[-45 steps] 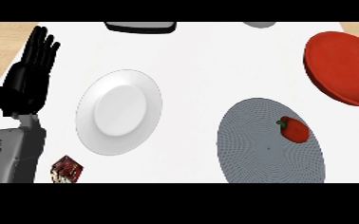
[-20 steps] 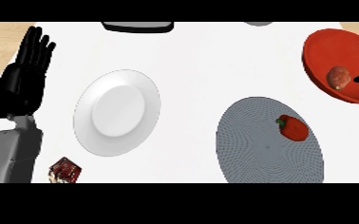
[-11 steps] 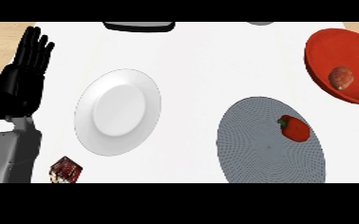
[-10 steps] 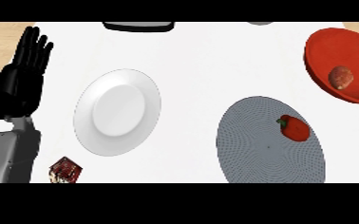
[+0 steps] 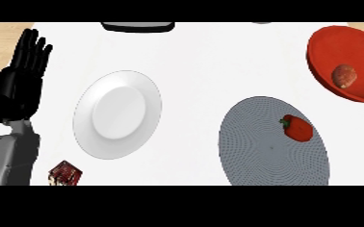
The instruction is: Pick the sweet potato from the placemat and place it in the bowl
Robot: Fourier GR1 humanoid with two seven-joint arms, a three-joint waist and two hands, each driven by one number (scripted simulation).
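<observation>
- Task item: the sweet potato (image 5: pixel 344 75) lies inside the red bowl (image 5: pixel 323 53) by the bench's (image 5: pixel 206 67) far right corner, low against the bowl's inner wall. In my judgement the placing is done.
- Placemat (image 5: pixel 259 146): grey and round, at the near right of the bench. It carries only a red pepper (image 5: pixel 297 127), lying toward its right side and well apart from the bowl.
- Left hand (image 5: pixel 25 84): at the bench's left edge, resting, fingers straight, spread a little and pointing up, holding nothing. It is clear of the white plate (image 5: pixel 117 114) beside it.
- Right hand: in no view, so its state cannot be told.
- Other items: a small dark red cube (image 5: pixel 65 173) at the near left corner and a dark item (image 5: pixel 137 26) at the far edge, both well away from the work.
- Risks from here:
  - The bowl is cut by the view's right side. How it sits against the bench edge is unseen — a knock from an unseen arm could shift it that way.
  - The pepper could be mistaken for the task item and carried over needlessly.
  - The sweet potato rests on a sloping wall — it may roll if the bowl is jarred.
</observation>
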